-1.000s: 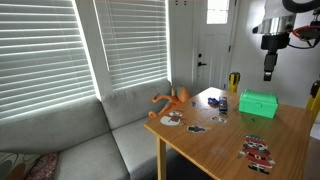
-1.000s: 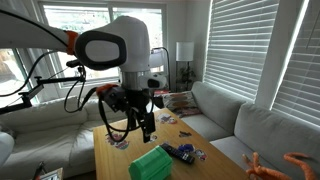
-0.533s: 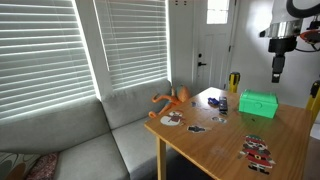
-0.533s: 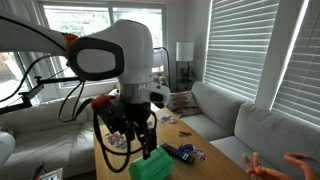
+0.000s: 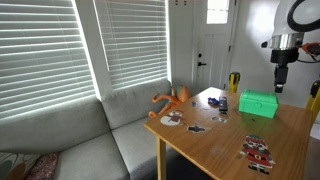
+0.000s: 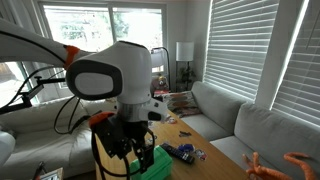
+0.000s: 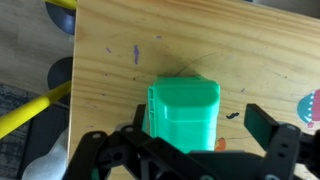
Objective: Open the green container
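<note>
Claw: black Robotiq gripper [image 7: 200, 125] hovers released, jaws spread toward 9 and 3 o'clock
Box: bright green rectangular plastic container [image 7: 185, 108], lid on, sits on the wooden table [image 7: 110, 70] directly beneath
Axis: runs 12 to 6 in the wrist view, across the jaws

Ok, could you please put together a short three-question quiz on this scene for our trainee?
1. True or false: the lid of the bright green rectangular plastic container is already off.
2. The Robotiq gripper is: A) shut on the container, B) open, above the container, C) resting on the sofa.
3. Fill in: the container stands on the wooden ____.

Key: 1 false; 2 B; 3 table.
</note>
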Robot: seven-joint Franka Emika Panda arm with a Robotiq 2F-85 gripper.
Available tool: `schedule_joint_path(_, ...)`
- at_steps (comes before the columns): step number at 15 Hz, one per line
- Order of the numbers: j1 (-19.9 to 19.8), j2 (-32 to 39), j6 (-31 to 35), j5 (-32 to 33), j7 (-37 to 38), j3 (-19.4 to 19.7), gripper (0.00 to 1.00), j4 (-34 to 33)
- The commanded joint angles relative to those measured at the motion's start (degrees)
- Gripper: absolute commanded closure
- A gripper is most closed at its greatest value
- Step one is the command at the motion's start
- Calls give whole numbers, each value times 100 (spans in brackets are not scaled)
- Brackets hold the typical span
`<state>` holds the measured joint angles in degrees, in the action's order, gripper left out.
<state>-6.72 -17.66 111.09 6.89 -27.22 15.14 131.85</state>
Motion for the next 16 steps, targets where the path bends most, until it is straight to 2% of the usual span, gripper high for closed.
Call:
schedule_joint_path(1,-45,5,11,-15,-16,-43,0,11)
schedule_joint_path(3,-44,3,14,-15,-21,-42,0,12)
schedule_joint_path(4,1,56,-74,-222,-224,32,0,-6)
schedule_joint_path(10,44,189,352,-223,-942,68,0,158)
schedule_joint_path(14,24,245,1017,-197,-1386,47,0,273)
schedule_joint_path(16,50,238,1397,-378,-1436,33,0,349)
